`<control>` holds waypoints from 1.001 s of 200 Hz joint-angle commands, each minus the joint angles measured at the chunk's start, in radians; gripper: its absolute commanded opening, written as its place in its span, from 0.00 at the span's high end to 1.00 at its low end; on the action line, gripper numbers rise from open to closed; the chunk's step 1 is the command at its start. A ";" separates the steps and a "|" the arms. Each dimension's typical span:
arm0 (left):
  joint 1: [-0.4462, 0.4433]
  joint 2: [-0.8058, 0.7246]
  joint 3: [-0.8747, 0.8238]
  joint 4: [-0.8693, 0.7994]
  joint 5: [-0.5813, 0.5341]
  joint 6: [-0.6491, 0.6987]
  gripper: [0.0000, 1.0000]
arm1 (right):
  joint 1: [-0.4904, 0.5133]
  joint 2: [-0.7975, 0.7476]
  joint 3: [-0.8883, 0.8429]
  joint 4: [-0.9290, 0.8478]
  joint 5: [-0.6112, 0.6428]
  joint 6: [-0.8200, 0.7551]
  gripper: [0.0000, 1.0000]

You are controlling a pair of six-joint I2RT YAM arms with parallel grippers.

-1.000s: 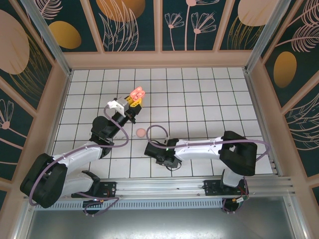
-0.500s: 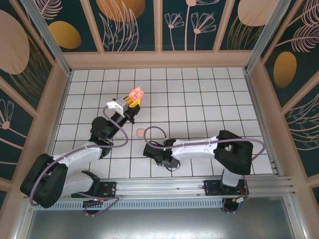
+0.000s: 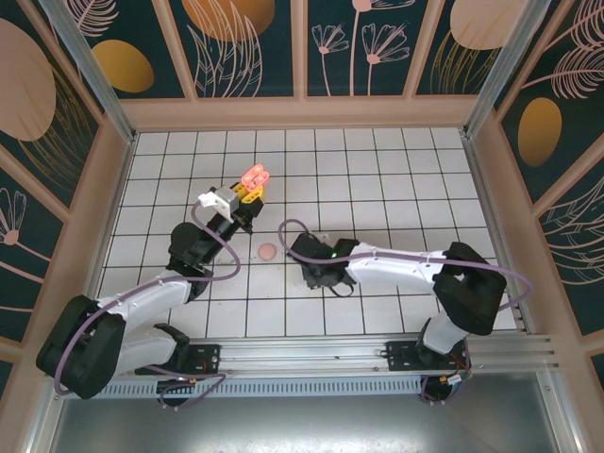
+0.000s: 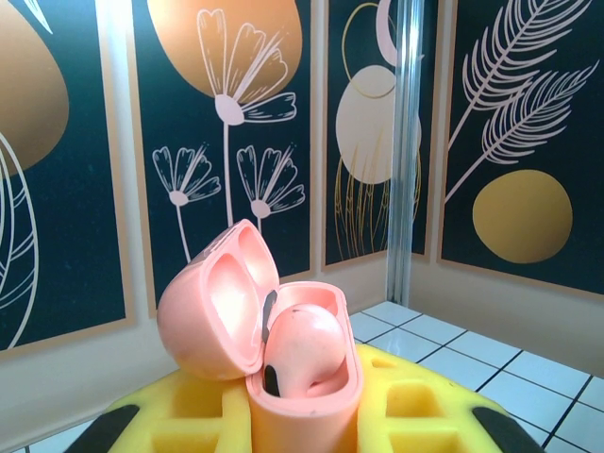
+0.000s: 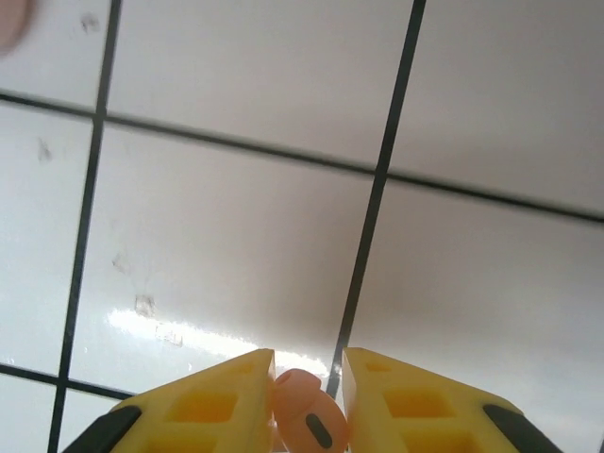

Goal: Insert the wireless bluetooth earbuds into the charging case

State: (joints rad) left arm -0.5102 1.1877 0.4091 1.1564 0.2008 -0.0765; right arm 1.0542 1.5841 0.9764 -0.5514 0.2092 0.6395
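High above the table (image 3: 396, 189), the left gripper (image 3: 247, 195) is clenched on the case (image 3: 256, 177), lid open, over the far-left tiles. One seated earbud (image 4: 304, 347) fills a well, and the well beside it cannot be made out. The right gripper (image 3: 319, 276) sits low over the near-centre tiles, well apart from the case, its tips pinching a coral earbud (image 5: 304, 415). Step in hand, as judged, is delivery of this earbud: the next move calls for carrying it to the case, lining it up over the free well and lowering it in before release.
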 commanded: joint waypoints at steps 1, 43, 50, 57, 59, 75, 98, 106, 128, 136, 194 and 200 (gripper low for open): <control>0.006 -0.022 -0.012 0.042 0.011 -0.012 1.00 | -0.056 -0.006 -0.020 0.028 -0.109 -0.204 0.75; 0.006 -0.022 -0.007 0.042 0.015 -0.020 1.00 | -0.078 0.098 0.043 -0.012 -0.179 -0.287 0.73; 0.006 -0.023 -0.006 0.040 0.015 -0.020 1.00 | -0.079 0.114 0.054 -0.017 -0.186 -0.294 0.73; 0.006 -0.025 -0.006 0.039 0.014 -0.020 1.00 | -0.077 0.127 0.063 -0.022 -0.185 -0.296 0.73; 0.006 -0.026 -0.005 0.039 0.014 -0.021 1.00 | -0.077 0.129 0.064 -0.022 -0.185 -0.296 0.73; 0.006 -0.032 -0.010 0.034 0.011 -0.017 1.00 | -0.077 0.149 0.079 -0.029 -0.178 -0.292 0.72; 0.006 -0.034 -0.012 0.036 0.010 -0.018 1.00 | -0.077 0.182 0.104 -0.052 -0.159 -0.271 0.69; 0.006 -0.034 -0.012 0.036 0.011 -0.019 1.00 | -0.077 0.192 0.113 -0.056 -0.158 -0.260 0.66; 0.006 -0.031 -0.011 0.040 0.013 -0.023 1.00 | -0.074 0.208 0.148 -0.088 -0.114 -0.174 0.53; 0.006 -0.033 -0.012 0.041 0.011 -0.023 1.00 | -0.074 0.198 0.156 -0.095 -0.101 -0.119 0.49; 0.006 -0.018 -0.012 0.056 -0.006 -0.023 1.00 | -0.051 0.045 0.104 -0.093 -0.062 0.373 0.44; 0.007 -0.016 -0.012 0.057 -0.009 -0.023 1.00 | -0.043 0.041 0.093 -0.090 -0.062 0.415 0.44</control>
State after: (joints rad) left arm -0.5102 1.1721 0.4053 1.1576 0.2005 -0.0841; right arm 0.9859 1.6882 1.1065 -0.6098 0.1143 0.7841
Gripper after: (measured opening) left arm 0.202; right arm 0.564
